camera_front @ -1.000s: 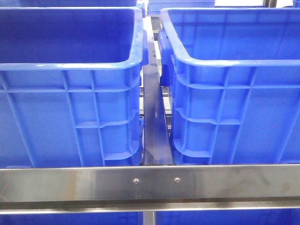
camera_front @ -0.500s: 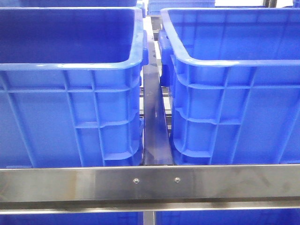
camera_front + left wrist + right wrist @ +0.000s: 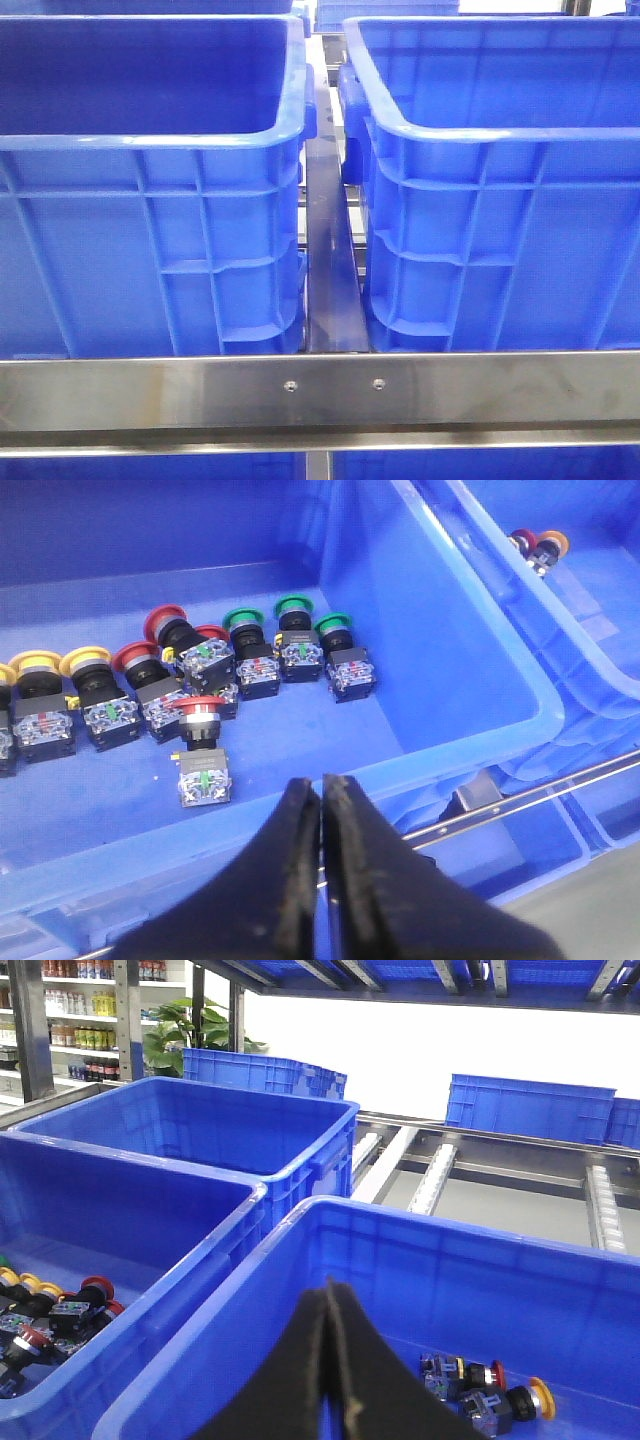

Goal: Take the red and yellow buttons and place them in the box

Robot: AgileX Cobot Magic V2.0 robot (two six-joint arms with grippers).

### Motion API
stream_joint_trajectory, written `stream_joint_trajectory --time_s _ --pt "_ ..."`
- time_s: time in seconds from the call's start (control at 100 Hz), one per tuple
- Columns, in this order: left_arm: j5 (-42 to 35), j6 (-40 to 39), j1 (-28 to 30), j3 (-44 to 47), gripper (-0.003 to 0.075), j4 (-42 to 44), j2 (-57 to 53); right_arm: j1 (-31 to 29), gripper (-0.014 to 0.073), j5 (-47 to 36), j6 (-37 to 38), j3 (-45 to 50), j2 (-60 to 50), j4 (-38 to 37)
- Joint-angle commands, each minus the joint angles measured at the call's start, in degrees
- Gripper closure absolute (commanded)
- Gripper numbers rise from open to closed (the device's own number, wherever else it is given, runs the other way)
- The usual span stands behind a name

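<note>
— Two blue bins, the left bin point(image 3: 150, 180) and the right bin point(image 3: 500, 180), stand side by side behind a steel rail point(image 3: 320, 390) in the front view. Any arms?

— None there. In the left wrist view, the left gripper point(image 3: 321, 792) is pressed together, holding nothing, above the near wall of the left bin; red buttons point(image 3: 200, 715), yellow buttons point(image 3: 60, 670) and green buttons point(image 3: 290, 615) lie on its floor.

— And the right wrist view?

— The right gripper point(image 3: 330, 1295) is pressed together over the right bin, where a red and a yellow button point(image 3: 490, 1390) lie.
</note>
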Motion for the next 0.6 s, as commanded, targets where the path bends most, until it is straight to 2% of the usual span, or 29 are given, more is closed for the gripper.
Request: stream_joint_trajectory --time_s 0.0,0.59 --pt "-4.1 -0.4 -0.3 -1.4 0.0739 1.2 0.2 0.0 0.0662 -1.4 -0.5 -1.4 0.4 1.7" --pt "-4.1 -0.4 -0.3 -1.4 0.0739 1.2 0.2 0.0 0.0662 -2.8 -0.5 -1.4 0.4 1.9"
